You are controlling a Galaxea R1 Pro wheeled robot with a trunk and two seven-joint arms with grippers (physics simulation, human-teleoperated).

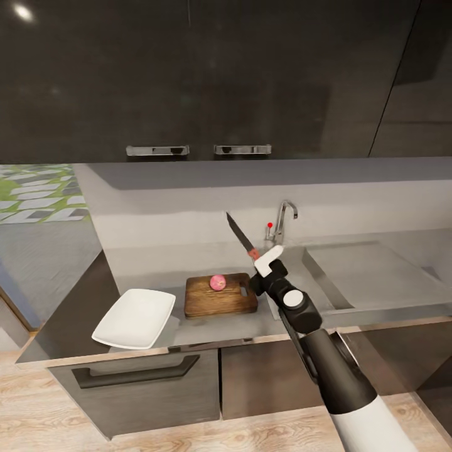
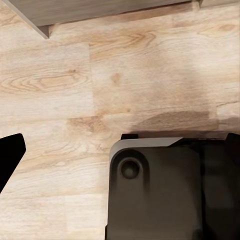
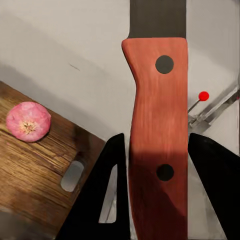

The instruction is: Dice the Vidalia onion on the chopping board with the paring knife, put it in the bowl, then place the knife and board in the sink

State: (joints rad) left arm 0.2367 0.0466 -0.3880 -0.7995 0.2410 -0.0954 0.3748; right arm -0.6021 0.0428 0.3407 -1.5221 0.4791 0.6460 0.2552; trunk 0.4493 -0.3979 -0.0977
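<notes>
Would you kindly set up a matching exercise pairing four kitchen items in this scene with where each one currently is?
Things:
1. onion
2. paring knife
3. bowl
4. chopping board

Places:
A. held in the right pincer, blade raised
B. flat on the countertop beside the sink
C. at the countertop's front edge, left of the board
D. resting on the board

Pairs: 1-D, 2-A, 3-C, 4-B

A home kitchen: dark glossy cabinets point(image 1: 188, 75) hang above a grey countertop point(image 1: 157, 270) with a sink point(image 1: 370, 276) and chrome tap point(image 1: 284, 220); a chopping board point(image 1: 220, 298) lies left of the sink, over wood flooring point(image 1: 37, 408).
</notes>
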